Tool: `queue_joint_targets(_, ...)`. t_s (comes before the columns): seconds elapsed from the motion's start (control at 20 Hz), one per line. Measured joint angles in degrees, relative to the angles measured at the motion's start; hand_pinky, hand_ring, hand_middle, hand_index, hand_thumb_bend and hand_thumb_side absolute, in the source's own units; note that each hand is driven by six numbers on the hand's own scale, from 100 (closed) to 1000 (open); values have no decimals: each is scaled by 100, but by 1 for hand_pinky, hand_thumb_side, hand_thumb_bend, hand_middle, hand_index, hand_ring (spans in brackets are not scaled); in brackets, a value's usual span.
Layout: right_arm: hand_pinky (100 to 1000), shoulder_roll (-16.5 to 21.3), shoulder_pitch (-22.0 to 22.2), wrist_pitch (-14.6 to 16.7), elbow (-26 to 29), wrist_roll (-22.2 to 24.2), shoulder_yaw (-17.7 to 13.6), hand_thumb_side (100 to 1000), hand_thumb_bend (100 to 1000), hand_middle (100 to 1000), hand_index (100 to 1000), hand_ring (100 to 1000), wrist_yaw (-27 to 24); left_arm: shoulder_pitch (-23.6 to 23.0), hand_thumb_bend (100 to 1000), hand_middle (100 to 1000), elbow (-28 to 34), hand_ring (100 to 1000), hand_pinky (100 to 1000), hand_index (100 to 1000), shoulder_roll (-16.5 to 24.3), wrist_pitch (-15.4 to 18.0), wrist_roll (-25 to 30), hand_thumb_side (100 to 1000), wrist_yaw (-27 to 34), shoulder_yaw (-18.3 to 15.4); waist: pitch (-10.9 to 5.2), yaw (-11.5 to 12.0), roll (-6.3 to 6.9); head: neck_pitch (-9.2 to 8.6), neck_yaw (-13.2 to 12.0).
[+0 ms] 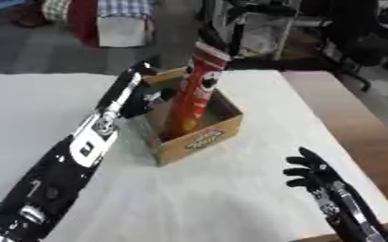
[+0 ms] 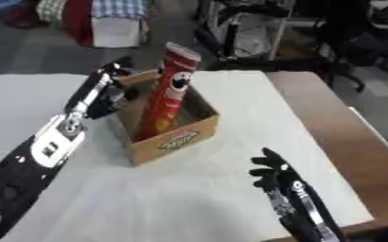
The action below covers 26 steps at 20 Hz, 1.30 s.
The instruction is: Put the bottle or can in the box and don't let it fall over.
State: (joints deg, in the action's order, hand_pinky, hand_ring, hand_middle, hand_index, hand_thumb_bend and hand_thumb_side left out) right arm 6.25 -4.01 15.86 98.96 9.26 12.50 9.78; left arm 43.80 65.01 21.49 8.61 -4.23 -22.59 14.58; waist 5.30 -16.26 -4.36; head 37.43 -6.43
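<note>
On the white-covered table, a tall red cylindrical crisp can stands inside an open brown cardboard box.

The can leans a little, its top tipped toward the far right, its base down in the box and its upper half rising well above the rim. The robot's left arm reaches in from the lower left, and the left hand sits at the box's far-left corner, just beside the can; from where I stand I cannot tell whether its fingers are curled or straight, nor whether they touch the can. The right hand rests near the lower right of the table, well apart from the box, fingers relaxed and spread, grasping nothing. A bare brown wooden tabletop strip runs along the cloth's right side.
</note>
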Motion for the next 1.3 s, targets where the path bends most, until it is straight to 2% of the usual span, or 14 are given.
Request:
queue_joint_targets(0.05,700,1,7,-4,0,-10,-21,852,100,822,981,777,0,-28,847,819,100,833,670,1000,28,-19,-18,896,59,-10,1,43,2,-2,33)
queue_joint_targets(0.2,700,2,22,-14,0,-92,-125,854,100,822,981,778,19,-387,693,792,455,817,638,987,295,59,-170,890,279,-257,49,429,-3,-29,227)
queue_joint_targets(0.25,700,2,22,-15,0,-121,-156,854,100,822,981,778,34,-540,693,792,573,817,638,987,420,72,-244,890,360,-385,69,499,-21,-35,281)
queue_joint_targets(0.3,701,2,20,-15,0,-146,-182,852,100,822,981,778,54,-681,626,783,705,808,622,981,500,66,-325,915,450,-519,82,538,-27,-48,319)
queue_joint_targets(0.45,700,2,-6,-22,0,-222,-249,850,100,822,981,778,92,-1105,593,774,1131,802,609,978,492,-70,-585,946,712,-944,132,674,-4,-115,411)
queue_joint_targets(0.65,701,2,-16,-28,0,-269,-288,850,100,822,981,778,118,-1661,566,758,1512,790,589,961,162,-363,-887,976,1062,-1509,148,742,-22,-136,443)
queue_joint_targets(0.85,701,2,-11,-26,0,-278,-296,847,100,821,980,779,132,-2199,534,750,1920,785,582,946,-335,-637,-1007,991,1286,-1956,133,779,-15,-131,408)
queue_joint_targets(1.0,701,2,7,-25,-2,-278,-296,843,100,821,980,779,138,-2597,508,745,2241,784,581,938,-621,-735,-990,973,1278,-2088,54,783,22,-125,355)
queue_joint_targets(1.3,701,2,58,-22,-19,-272,-294,839,100,821,980,779,138,-3431,481,743,2966,782,577,932,-783,-789,-967,985,1251,-2131,-36,733,35,-42,292)
